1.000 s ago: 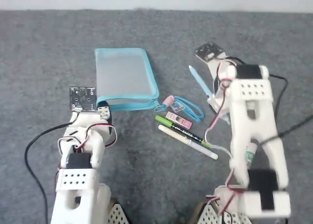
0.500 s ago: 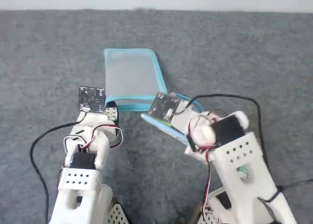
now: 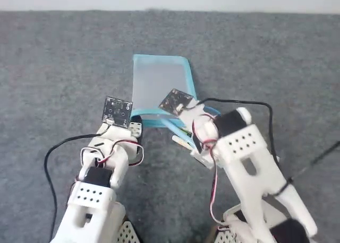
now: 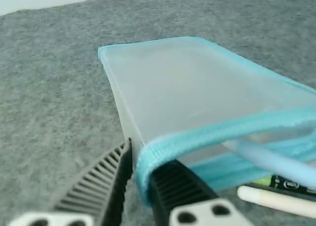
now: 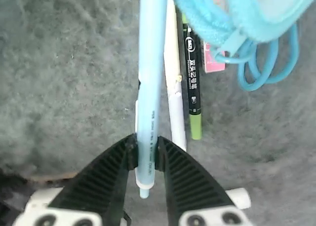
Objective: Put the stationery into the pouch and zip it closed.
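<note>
Blue pen (image 5: 147, 78) in right fingers (image 5: 106, 179), one pouch (image 4: 197, 88) in left fingers (image 4: 98, 186), two markers (image 5: 174, 102) loose.

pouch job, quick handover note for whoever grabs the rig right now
Left tool: shut on the open edge of the translucent blue-trimmed pouch, holding it up.
Right tool: shut on the light blue pen, tip at the pouch mouth.
On the grey mat by the mouth: white pen, black-and-green marker, pink eraser.
Done: mouth open, first pen grasped.
Left: slide the pen in, load the rest, zip shut.
</note>
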Robot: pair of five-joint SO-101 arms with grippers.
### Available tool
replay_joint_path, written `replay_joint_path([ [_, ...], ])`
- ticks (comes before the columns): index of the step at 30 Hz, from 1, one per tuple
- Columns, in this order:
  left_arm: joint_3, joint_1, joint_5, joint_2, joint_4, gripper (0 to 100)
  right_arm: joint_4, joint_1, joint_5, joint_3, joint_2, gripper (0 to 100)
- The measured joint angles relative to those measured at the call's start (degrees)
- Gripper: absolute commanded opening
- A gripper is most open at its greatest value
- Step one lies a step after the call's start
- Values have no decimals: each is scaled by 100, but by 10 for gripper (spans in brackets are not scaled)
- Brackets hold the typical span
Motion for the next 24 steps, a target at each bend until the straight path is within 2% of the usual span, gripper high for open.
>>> replay_joint_path([
  [16, 70, 35, 0, 0, -53, 12, 316, -9, -1829, -3262, 2796, 9],
  [20, 70, 35, 0, 0, -53, 12, 589, -9, -2031, -4229, 3420, 15],
  [24, 70, 26, -9, 0, -53, 12, 941, -9, -2040, -4888, 3842, 143],
])
